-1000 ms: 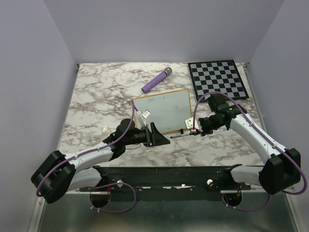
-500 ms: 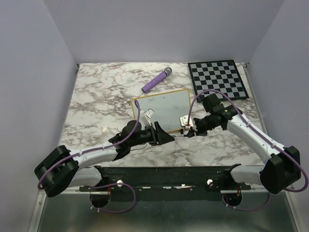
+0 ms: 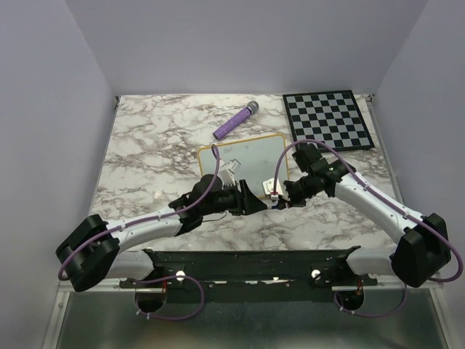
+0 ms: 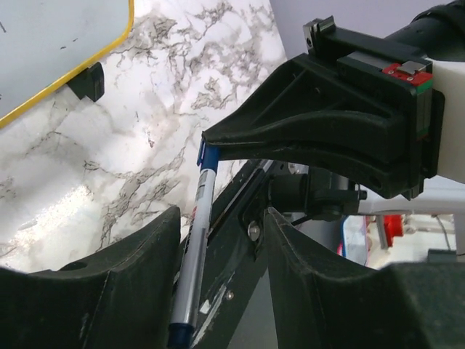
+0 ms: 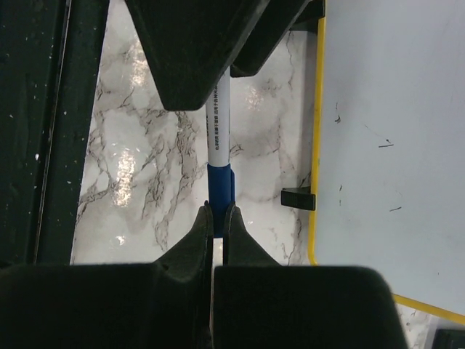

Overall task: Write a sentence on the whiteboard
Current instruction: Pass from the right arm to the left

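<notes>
Blue-capped white marker (image 5: 219, 123), clamped in the right gripper (image 5: 218, 217), is now entering the spread left gripper (image 4: 218, 218), five o'clock of the yellow-framed whiteboard (image 3: 254, 156); uncapping likely.

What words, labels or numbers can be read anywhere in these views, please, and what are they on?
Nothing here can be quoted.
marker: fine print runs along its white barrel, too small to read.
whiteboard: only a few faint stray marks, no legible letters.
</notes>
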